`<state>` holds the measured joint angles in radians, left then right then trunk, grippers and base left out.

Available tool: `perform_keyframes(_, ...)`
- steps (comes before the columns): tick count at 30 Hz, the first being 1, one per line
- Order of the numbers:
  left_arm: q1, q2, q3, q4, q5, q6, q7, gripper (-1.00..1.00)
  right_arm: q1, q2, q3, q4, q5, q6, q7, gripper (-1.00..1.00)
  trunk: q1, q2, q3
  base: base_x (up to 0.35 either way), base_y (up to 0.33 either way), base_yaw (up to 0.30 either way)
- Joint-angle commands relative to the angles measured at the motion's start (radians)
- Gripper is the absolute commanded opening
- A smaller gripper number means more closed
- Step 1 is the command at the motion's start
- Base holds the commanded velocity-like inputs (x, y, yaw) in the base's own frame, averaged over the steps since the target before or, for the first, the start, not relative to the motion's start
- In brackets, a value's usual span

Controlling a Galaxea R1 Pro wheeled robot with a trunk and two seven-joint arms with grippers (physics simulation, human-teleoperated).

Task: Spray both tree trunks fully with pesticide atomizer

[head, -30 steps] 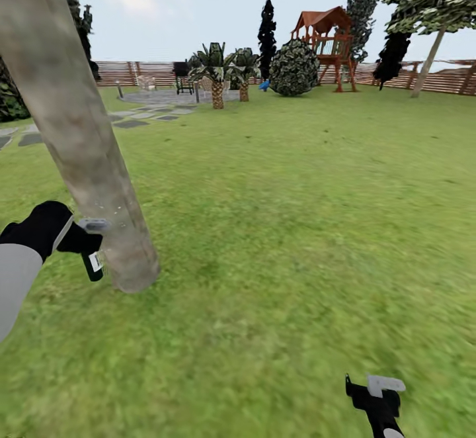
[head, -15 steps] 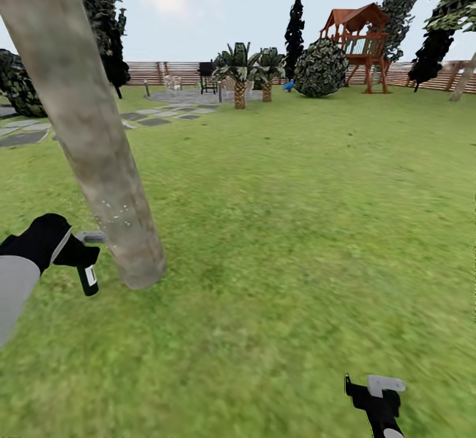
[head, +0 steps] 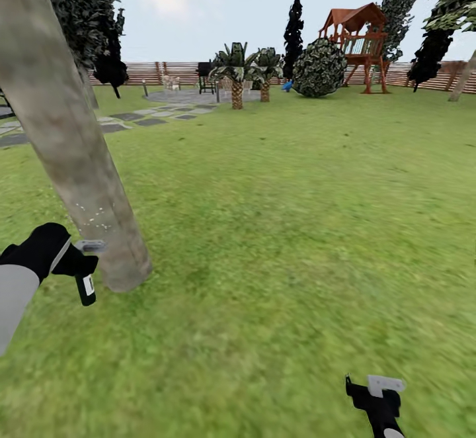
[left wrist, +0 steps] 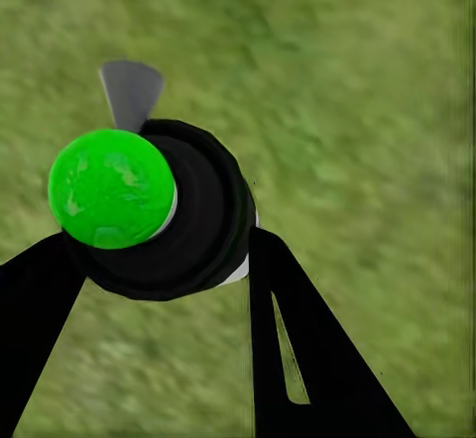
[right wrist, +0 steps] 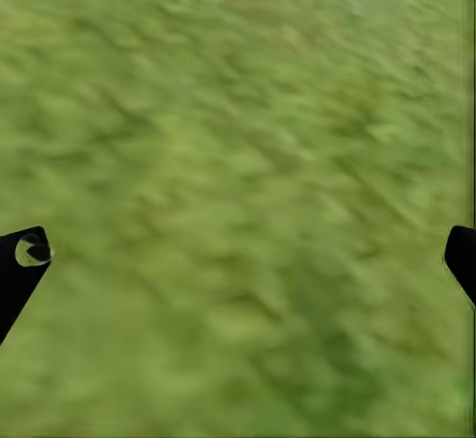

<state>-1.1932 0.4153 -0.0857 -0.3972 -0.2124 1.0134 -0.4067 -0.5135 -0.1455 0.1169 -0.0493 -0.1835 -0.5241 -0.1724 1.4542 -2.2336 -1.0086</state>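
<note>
1 spray bottle (head: 86,288), 1 thick trunk (head: 69,140) (just beside it), 2 grippers, 2 small palms (head: 236,71), 1 playhouse (head: 357,38).

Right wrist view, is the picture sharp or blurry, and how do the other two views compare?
Right wrist view: the grass is smeared and soft, with no detail. Left wrist view: the bottle in the left pincer is crisp, the lawn behind blurred. Head view: the trunk and fence are fairly clear; the near grass is streaky.
</note>
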Motion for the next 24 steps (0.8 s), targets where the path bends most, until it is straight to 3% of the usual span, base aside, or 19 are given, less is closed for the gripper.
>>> perform_keyframes(1,-0.001,0.002,-0.006,-0.001,-0.009,0.001,-0.011,-1.0,0.0,0.0,0.009,0.0,-0.008,-0.002,-0.002,1.0,0.0,0.0,-0.001,0.199,-0.23,0.0)
perform_keyframes(6,0.016,0.006,-0.004,0.005,-0.006,-0.002,0.03,-1.0,0.0,0.001,0.009,0.0,-0.008,-0.002,-0.002,1.0,0.0,0.0,-0.001,0.233,-0.197,0.016)
perform_keyframes(7,0.034,0.006,0.012,0.007,-0.002,-0.004,0.054,-1.0,0.0,0.001,0.009,0.0,-0.008,-0.003,-0.002,1.0,0.0,0.0,-0.001,0.241,-0.176,0.207)
perform_keyframes(10,0.048,0.007,0.117,0.007,0.001,-0.009,0.07,-1.0,0.0,0.001,0.009,0.0,-0.008,-0.003,-0.002,1.0,0.0,0.0,-0.001,0.24,-0.165,0.249)
perform_keyframes(13,0.052,0.013,0.168,0.008,-0.002,-0.015,0.074,-1.0,0.0,0.001,0.009,0.0,-0.008,-0.003,-0.002,1.0,0.0,0.0,-0.001,0.226,-0.109,0.27)
perform_keyframes(17,0.053,0.019,0.182,0.001,-0.002,-0.024,0.075,-1.0,0.0,0.001,0.009,0.0,-0.008,-0.002,-0.002,1.0,0.0,0.0,-0.001,0.128,-0.02,0.275)
perform_keyframes(24,0.053,0.012,0.177,-0.013,0.001,-0.025,0.075,-1.0,0.0,0.001,0.01,0.0,-0.008,-0.002,-0.002,1.0,0.0,0.0,-0.001,0.008,-0.001,0.276)
